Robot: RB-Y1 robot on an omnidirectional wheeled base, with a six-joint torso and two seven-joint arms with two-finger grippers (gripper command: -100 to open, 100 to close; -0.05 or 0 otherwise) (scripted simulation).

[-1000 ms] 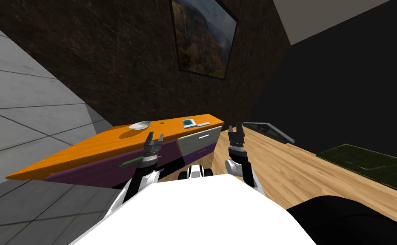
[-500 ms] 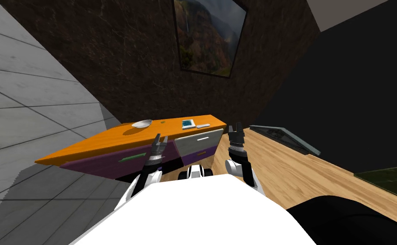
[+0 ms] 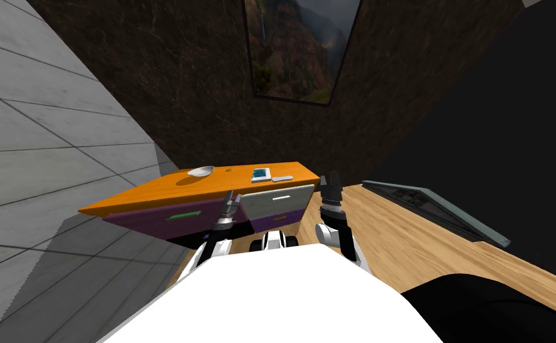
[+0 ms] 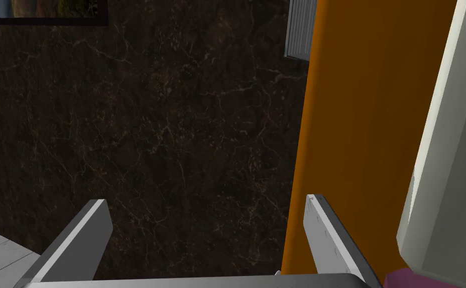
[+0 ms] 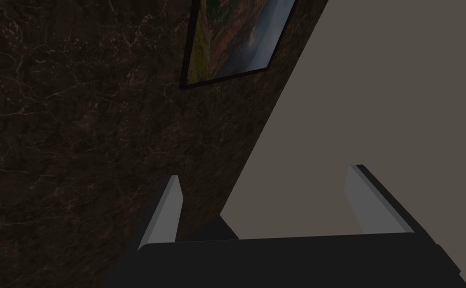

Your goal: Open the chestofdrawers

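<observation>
The chest of drawers has an orange top and purple fronts, one with a green handle. Its grey upper right drawer with a white handle stands pulled out. My left gripper is open, raised in front of the chest just left of that grey drawer. In the left wrist view its fingers stand apart with nothing between them, beside the orange top's edge and the grey drawer front. My right gripper is open, held up off the chest's right end.
A white bowl, a blue-and-white book and a small white remote lie on the orange top. A dark marbled wall with a framed picture stands behind. A grey-framed panel lies on the wood floor to the right.
My view has turned left, so the chest shifted right and nearer centre. My left gripper moved right and closer to the grey drawer's left edge. The right arm kept its pose.
</observation>
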